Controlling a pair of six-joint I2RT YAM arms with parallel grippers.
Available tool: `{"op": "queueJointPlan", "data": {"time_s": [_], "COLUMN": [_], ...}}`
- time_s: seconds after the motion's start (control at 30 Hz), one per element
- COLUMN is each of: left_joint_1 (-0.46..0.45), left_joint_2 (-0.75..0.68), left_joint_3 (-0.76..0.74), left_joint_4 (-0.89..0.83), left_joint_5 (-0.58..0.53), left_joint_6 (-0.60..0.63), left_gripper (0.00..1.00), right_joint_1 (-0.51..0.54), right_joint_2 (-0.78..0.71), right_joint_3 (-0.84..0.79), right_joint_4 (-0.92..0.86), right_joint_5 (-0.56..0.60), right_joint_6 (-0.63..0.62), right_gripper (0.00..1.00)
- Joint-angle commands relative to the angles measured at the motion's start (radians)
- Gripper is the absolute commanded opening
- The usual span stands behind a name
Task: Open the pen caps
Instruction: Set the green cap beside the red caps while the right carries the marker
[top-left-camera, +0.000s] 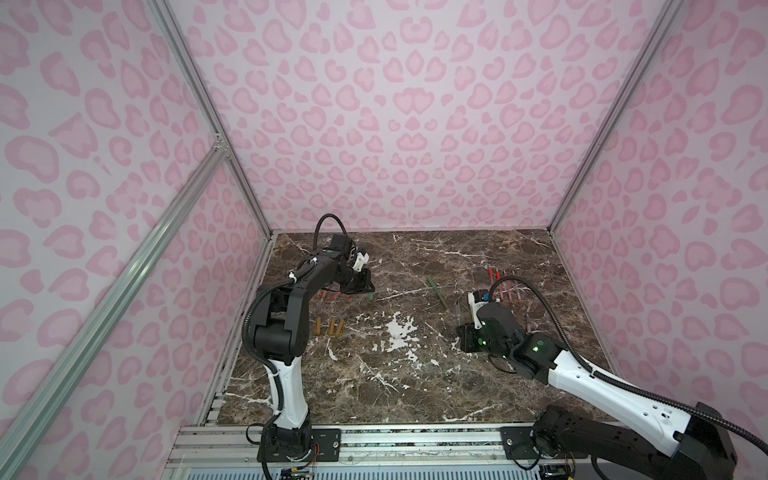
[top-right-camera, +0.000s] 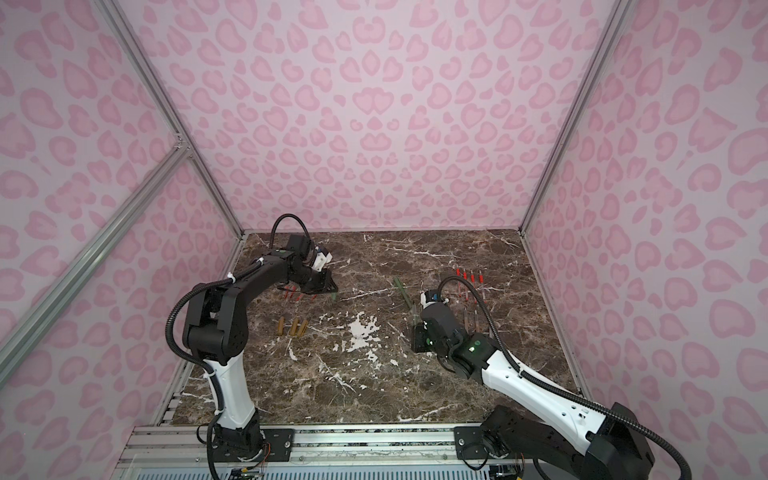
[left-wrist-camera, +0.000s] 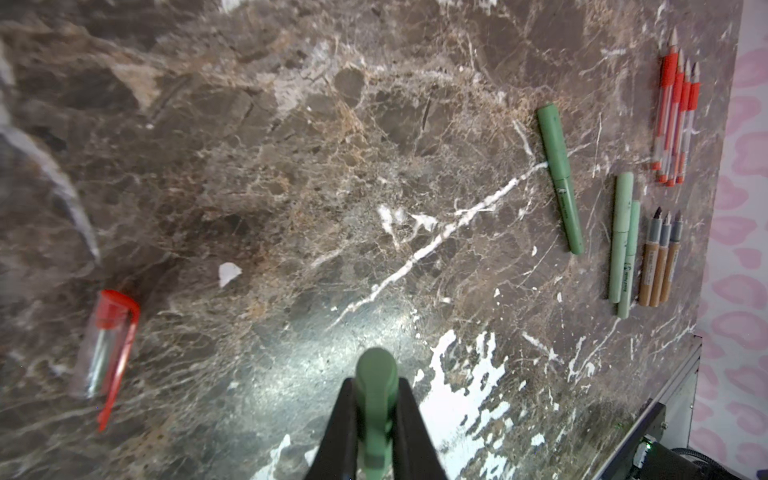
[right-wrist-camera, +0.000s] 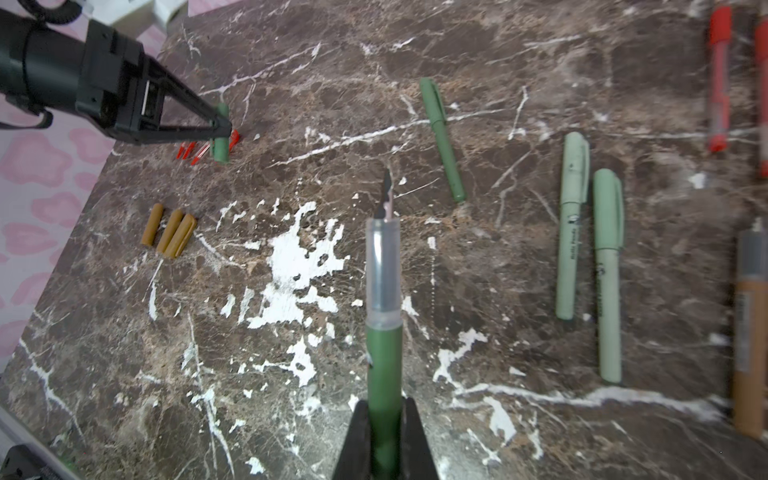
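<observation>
Pen caps sit in sorted clusters on the left of the marble table. Left gripper, clamped tight on a dark green cap, hangs by the red caps; released carelessly, it could roll and scatter them. Right gripper pinches the uncapped green pen; lowered tip first, its bare nib could smear. Only the right wrist view shows that nib clearly; both top views leave it too small to make out.

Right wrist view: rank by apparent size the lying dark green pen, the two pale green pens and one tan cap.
1. pale green pens: much alike, unranked; nearer the camera.
2. lying dark green pen: farther off, so true size unsure.
3. tan cap: clearly smallest.
</observation>
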Motion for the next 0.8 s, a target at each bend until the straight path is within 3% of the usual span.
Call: {"op": "queueJointPlan", "data": {"time_s": [0.0, 0.43, 0.57, 0.77], "left_joint_1": [-0.004, -0.027, -0.026, -0.03], "left_joint_2": [0.029, -0.055, -0.029, 0.088], "left_joint_3": [0.027, -0.184, -0.161, 0.01], "left_joint_4": [-0.028, 0.024, 0.035, -0.061], "left_joint_5": [-0.003, -0.032, -0.038, -0.08], "left_joint_6": [0.001, -0.007, -0.014, 0.01], "left_gripper": [0.04, 0.03, 0.03, 0.03], "right_joint_1": [-0.011, -0.078, -0.096, -0.119], "right_joint_2": [-0.022, -0.051, -0.064, -0.107], "right_joint_3": [-0.017, -0.036, -0.041, -0.052], "right_joint_4": [-0.022, -0.062, -0.072, -0.087], "right_joint_5": [0.018, -0.012, -0.012, -0.02], "right_joint_6": [-0.012, -0.03, -0.049, -0.05], "right_gripper": [0.0, 0.0, 0.0, 0.0]}}
